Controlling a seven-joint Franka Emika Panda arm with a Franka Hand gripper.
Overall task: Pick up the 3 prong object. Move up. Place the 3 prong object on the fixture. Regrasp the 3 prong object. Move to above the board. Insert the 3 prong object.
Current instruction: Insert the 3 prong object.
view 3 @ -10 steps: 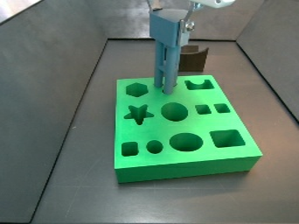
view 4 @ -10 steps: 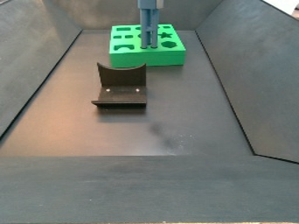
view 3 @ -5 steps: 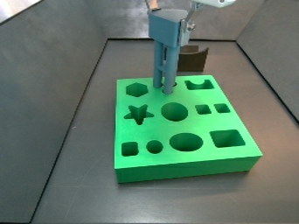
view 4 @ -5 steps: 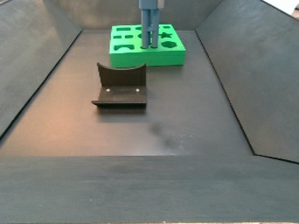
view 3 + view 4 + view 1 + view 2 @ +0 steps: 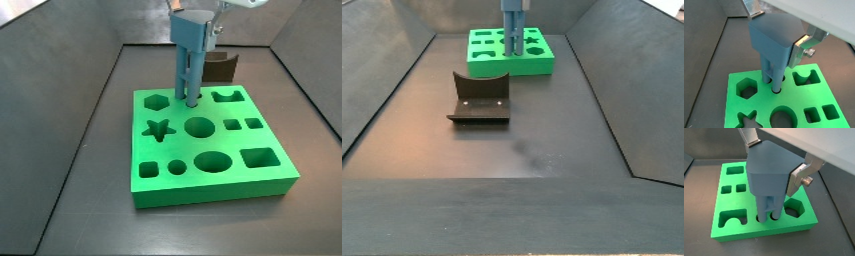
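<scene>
The 3 prong object (image 5: pixel 774 42) is a steel-blue piece standing upright, its broad end up between the silver fingers. My gripper (image 5: pixel 777 27) is shut on it in both wrist views (image 5: pixel 777 157). Its prongs (image 5: pixel 765 212) reach down into small round holes of the green board (image 5: pixel 724 203), between the hexagon cut-out (image 5: pixel 745 90) and the U-shaped cut-out (image 5: pixel 803 77). In one side view the gripper (image 5: pixel 197 25) holds the 3 prong object (image 5: pixel 190 75) over the board's (image 5: pixel 227 140) far edge. The fixture (image 5: pixel 480 97) stands apart, in front of the board (image 5: pixel 536 62).
Dark sloping walls enclose the grey floor (image 5: pixel 529 150) on all sides. The board carries star (image 5: pixel 158 130), round, oval and square cut-outs. In a side view the fixture (image 5: pixel 225 68) shows just behind the board.
</scene>
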